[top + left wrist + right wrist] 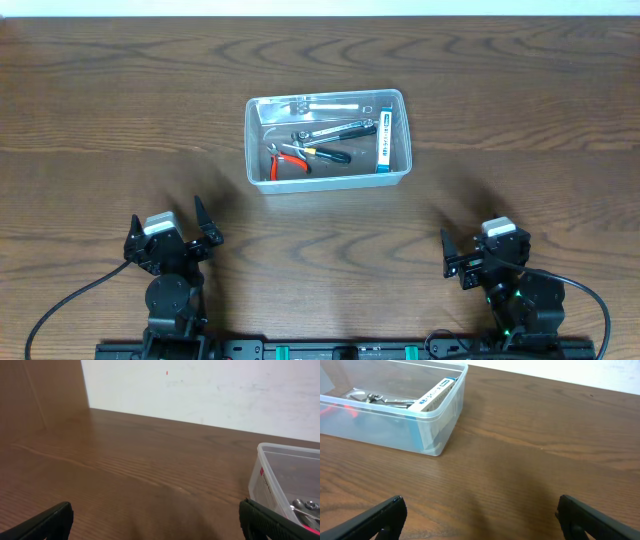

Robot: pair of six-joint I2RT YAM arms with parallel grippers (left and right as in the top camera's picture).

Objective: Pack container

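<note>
No legible text anywhere. Dark print along the white face of the blue-and-white box [384, 139], lying at the right end of the container [327, 185] toward the far edge of the counter [120, 120]: too small and blurred to read in the overhead and right wrist views. Small red mark [261, 472] on the container's end wall in the left wrist view: equally unreadable.

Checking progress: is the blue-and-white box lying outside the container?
No, the box lies inside the container, by its right-hand wall.
</note>
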